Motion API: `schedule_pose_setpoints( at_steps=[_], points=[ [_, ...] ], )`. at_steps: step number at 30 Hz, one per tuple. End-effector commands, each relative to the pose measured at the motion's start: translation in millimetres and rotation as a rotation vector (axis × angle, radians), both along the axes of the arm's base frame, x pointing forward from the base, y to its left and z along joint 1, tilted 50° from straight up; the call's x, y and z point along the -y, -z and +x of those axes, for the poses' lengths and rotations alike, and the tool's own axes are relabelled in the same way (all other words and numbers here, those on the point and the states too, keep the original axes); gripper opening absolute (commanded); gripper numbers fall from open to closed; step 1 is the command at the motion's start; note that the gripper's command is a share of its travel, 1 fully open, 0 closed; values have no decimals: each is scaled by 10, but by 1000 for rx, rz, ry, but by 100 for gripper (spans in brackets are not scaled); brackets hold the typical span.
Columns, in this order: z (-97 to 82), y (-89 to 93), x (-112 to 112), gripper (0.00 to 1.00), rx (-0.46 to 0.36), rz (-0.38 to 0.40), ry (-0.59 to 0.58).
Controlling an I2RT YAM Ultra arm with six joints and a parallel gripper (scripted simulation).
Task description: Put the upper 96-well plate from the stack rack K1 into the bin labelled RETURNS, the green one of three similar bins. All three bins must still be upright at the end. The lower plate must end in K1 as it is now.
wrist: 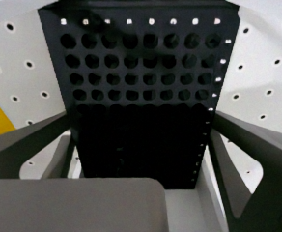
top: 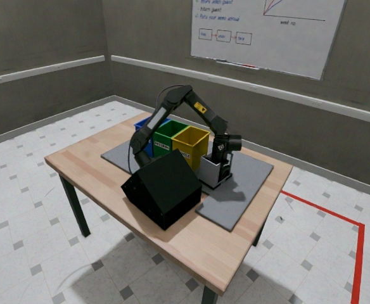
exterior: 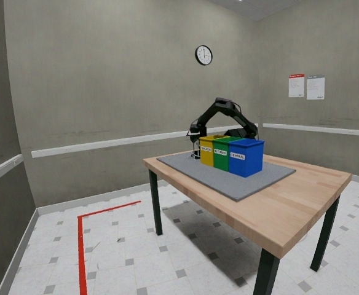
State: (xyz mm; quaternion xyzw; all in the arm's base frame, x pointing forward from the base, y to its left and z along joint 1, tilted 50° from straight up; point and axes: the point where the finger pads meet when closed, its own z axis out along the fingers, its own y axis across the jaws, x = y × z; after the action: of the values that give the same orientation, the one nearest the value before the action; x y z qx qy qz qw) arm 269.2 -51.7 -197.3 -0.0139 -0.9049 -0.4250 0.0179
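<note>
The upper 96-well plate is black with rows of round wells and sits in the light grey stack rack K1, on the mat next to the yellow bin. My gripper reaches down into the rack from above. Its fingers are shut on the plate's two long sides. The lower plate is hidden beneath the upper one. The green RETURNS bin stands upright in the middle of the row, between the yellow bin and the blue bin.
All three bins stand upright on the grey perforated mat. A large black box with a sloped top sits on the wooden table in front of the bins and the arm's base.
</note>
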Motion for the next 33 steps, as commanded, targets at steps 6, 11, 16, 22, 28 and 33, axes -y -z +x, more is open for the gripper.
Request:
schedule_pose_setpoints(
  at_steps=[6,11,16,22,28,33],
  points=[
    [133,-216,336,0,38,-30,22],
    [144,-258,367,0,43,-24,28],
    [132,-307,437,0,39,-29,24],
    [128,-373,513,0,39,-29,24],
    [135,-423,559,0,43,-25,28],
    [125,-474,627,0,40,-28,25]
  ],
)
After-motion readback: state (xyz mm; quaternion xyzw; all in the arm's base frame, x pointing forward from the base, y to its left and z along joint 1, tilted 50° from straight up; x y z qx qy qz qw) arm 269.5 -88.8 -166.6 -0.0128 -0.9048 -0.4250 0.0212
